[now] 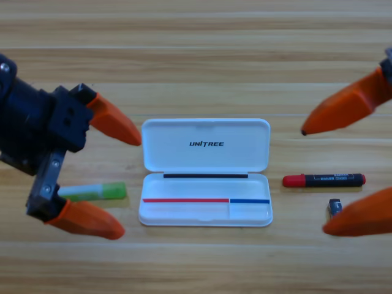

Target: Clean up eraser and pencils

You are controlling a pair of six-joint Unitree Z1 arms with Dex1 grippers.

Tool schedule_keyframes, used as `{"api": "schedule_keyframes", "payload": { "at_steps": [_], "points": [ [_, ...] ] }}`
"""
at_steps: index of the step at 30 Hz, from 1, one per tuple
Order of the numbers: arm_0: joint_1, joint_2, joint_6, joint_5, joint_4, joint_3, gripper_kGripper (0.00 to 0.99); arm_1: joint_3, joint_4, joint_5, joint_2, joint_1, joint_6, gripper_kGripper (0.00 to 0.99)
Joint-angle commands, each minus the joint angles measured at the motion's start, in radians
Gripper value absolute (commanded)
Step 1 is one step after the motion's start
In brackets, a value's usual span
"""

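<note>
1. Lying right of the open white case (206, 173): red-capped black pencil (323, 180), eraser (334, 207) just below it.
2. Green pencil (93, 192) lies left of case.
3. Left gripper (117, 179) wide open high above green pencil, holding nothing.
4. Right gripper (313, 180) wide open, empty, high above black pencil and eraser.

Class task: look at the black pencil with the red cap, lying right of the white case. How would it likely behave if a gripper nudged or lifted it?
The black pencil looks round-barrelled and lies flat on the wooden table, so a sideways nudge would probably roll it. It appears stiff and likely light. Its glossy barrel might slip between the jaws of the right gripper.
</note>
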Motion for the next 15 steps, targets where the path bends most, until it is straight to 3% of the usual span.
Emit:
{"api": "schedule_keyframes", "payload": {
  "at_steps": [1,9,15],
  "points": [
    [-0.024,0.016,-0.008,0.039,0.028,-0.003,0.988,0.007,0.006,0.015,0.061,0.041,0.008,0.983],
    [-0.024,0.008,-0.005,0.056,0.04,-0.007,0.99,0.035,0.016,0.001,0.022,0.039,0.04,0.983],
    [-0.024,0.008,-0.002,0.077,0.04,-0.009,0.99,0.042,0.082,-0.106,-0.028,0.039,0.143,0.986]
  ]
}}
